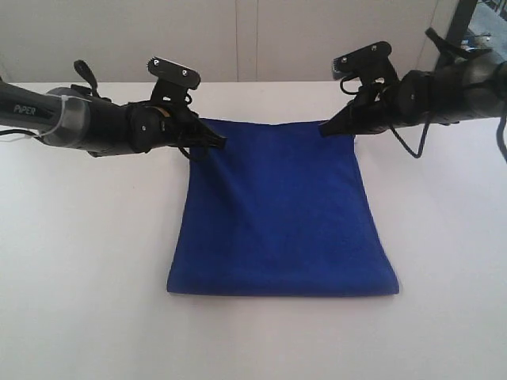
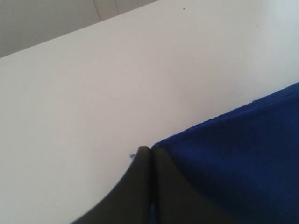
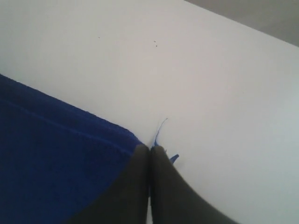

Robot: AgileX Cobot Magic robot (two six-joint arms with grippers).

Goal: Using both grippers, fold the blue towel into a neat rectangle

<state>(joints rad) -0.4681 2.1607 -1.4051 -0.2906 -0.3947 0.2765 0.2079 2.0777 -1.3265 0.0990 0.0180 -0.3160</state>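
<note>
Towel: a deep royal-blue rectangular terry-cloth towel [image 1: 281,214] is lying spread in the middle of the flat white table [image 1: 87,261], its near edge resting flat and its far edge stretching between the two grippers.

Left gripper: the black, pointed-fingered left gripper [image 1: 218,142] is reaching in from the left side of the exterior view and pinching the towel's far left corner. Its wrist view is showing the two fingers pressed together, with blue cloth beside the tips and a sliver of blue between them.

Right gripper: the matching black right gripper [image 1: 326,129] is reaching in from the right and pinching the far right corner, its fingers pressed tight together on the cloth.

Thread: a thin loose blue thread [image 3: 159,130] is sticking up from the corner just past the right gripper's fingertips, and a small bit of blue is poking out beside them.

Far edge: it is sitting slightly raised at both pinched corners, running almost straight between them.

Table: it is showing bare white all around the towel.
</note>
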